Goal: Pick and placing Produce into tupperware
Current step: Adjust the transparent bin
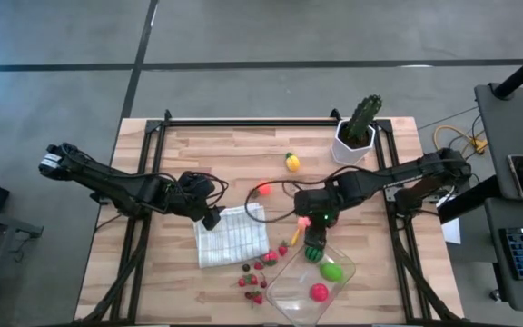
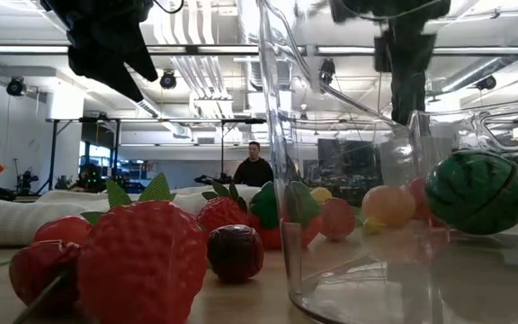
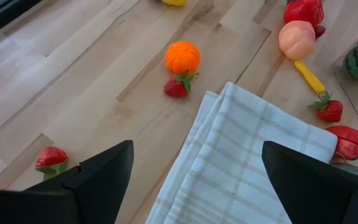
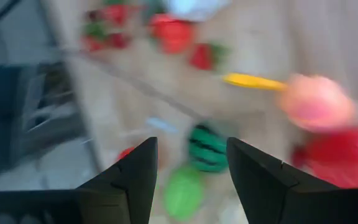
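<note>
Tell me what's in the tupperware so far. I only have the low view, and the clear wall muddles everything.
Observer: Three pieces lie inside the tupperware: a watermelon in its far corner, a green fruit and a pink-red one.
Operator: Is the right gripper carrying anything?
Observer: No. The right gripper hangs above the watermelon with its jaws apart and nothing between them.
Operator: And the left?
Observer: The left gripper hovers over the far left corner of the folded cloth, jaws open and empty.
</note>
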Tool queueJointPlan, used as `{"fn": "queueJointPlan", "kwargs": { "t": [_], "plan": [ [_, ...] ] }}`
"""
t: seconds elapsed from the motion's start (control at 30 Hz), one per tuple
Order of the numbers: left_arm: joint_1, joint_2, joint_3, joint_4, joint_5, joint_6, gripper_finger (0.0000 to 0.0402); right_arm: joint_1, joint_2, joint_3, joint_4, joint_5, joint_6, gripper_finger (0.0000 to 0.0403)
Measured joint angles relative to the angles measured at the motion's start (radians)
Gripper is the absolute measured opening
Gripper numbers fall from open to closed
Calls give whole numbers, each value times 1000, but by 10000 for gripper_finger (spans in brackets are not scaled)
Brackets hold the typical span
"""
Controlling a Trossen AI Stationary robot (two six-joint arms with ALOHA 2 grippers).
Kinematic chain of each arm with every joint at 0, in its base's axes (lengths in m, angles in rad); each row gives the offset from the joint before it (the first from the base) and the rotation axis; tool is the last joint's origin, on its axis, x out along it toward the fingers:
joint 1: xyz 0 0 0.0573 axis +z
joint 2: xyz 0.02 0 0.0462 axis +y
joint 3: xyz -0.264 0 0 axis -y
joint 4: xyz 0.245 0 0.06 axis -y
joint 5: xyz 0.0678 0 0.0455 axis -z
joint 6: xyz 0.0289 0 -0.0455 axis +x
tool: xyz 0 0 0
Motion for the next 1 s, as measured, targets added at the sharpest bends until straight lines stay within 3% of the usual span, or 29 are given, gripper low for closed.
{"fn": "queueJointPlan", "kwargs": {
  "t": [0.13,0.37,0.53,0.67,1.0],
  "plan": [
    [0,0,0,0,0,-3,341,1,1,-2,76,-137,-53,162],
    [0,0,0,1,0,-10,341,-1,29,-13,83,-170,-71,79],
    [0,0,0,2,0,-10,341,3,77,-3,108,-302,-72,35],
    [1,0,0,3,0,-10,341,11,112,-3,113,-376,-92,17],
    [6,0,0,0,0,-10,341,20,205,10,181,-405,-120,12]
  ]
}}
